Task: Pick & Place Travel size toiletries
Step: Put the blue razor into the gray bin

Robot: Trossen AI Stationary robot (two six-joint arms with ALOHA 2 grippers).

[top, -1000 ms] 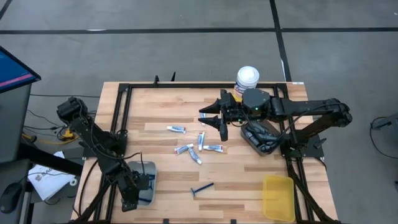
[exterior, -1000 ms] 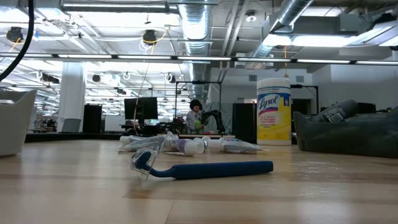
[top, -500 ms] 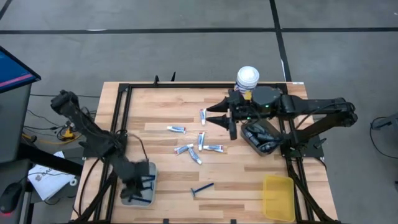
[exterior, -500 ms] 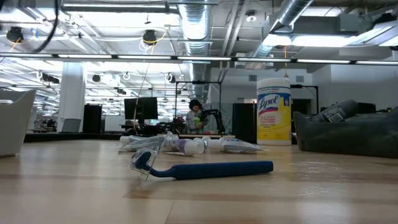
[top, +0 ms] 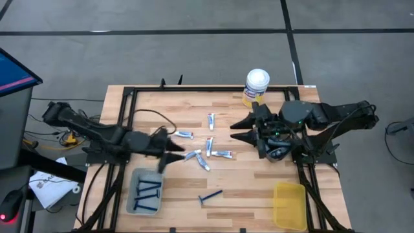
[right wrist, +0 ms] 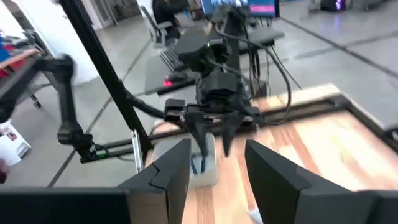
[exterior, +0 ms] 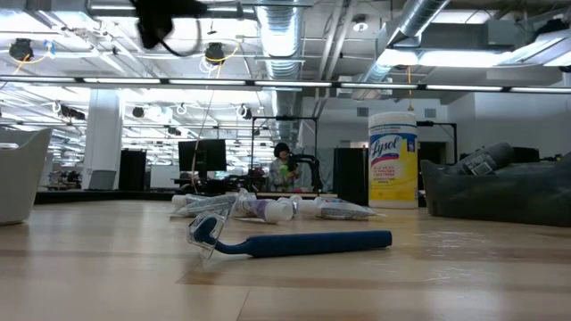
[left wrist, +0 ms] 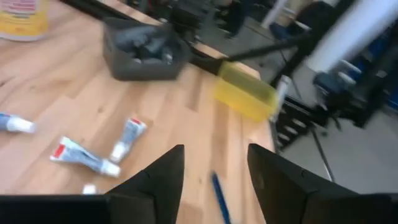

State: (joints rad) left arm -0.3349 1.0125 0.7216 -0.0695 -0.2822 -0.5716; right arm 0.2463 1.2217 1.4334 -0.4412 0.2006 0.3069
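Two sets of fingers stand apart and empty. Our left gripper (top: 169, 154) hovers beside the tubes (top: 206, 154). Our right gripper (top: 242, 128) hangs beside the dark tray (top: 275, 150), above the counter (top: 239, 181).

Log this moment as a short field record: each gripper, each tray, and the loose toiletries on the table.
left gripper: open, empty, above the table beside the tubes
right gripper: open, empty, next to the dark tray
grey tray: holds blue razors
dark tray: holds dark items, mostly hidden by the right arm
yellow tray: empty
loose tubes: scattered at table centre
loose razor: lies between the grey and yellow trays
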